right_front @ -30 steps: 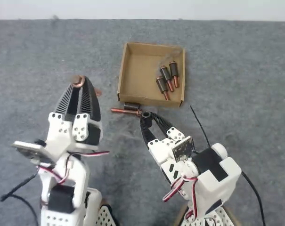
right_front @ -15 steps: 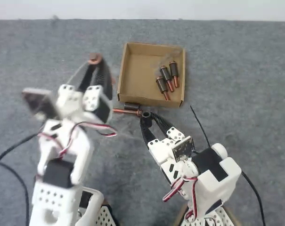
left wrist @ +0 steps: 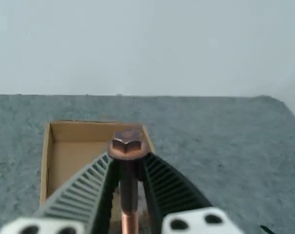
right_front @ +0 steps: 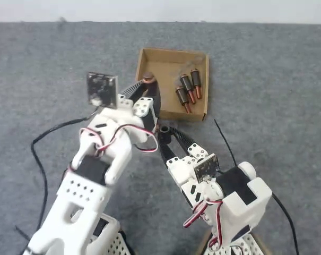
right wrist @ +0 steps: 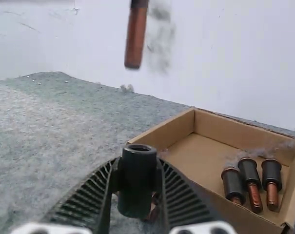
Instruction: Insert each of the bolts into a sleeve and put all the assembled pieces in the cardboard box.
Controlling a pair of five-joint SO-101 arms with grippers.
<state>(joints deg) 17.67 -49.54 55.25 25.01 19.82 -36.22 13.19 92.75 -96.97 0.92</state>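
Bolt pinched in left gripper, sleeve pinched upright in right gripper, bolt and sleeve apart.

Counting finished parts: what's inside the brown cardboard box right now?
Three copper bolts in black sleeves lie side by side near the right wall of the brown cardboard box. The left gripper, holding a copper bolt, covers the box's near-left corner.

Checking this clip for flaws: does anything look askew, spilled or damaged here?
Only a wisp of grey fluff clinging to the cardboard box near the three assembled pieces. Those lie side by side inside; the left pincer grips a bolt, the right pincer an upright sleeve.
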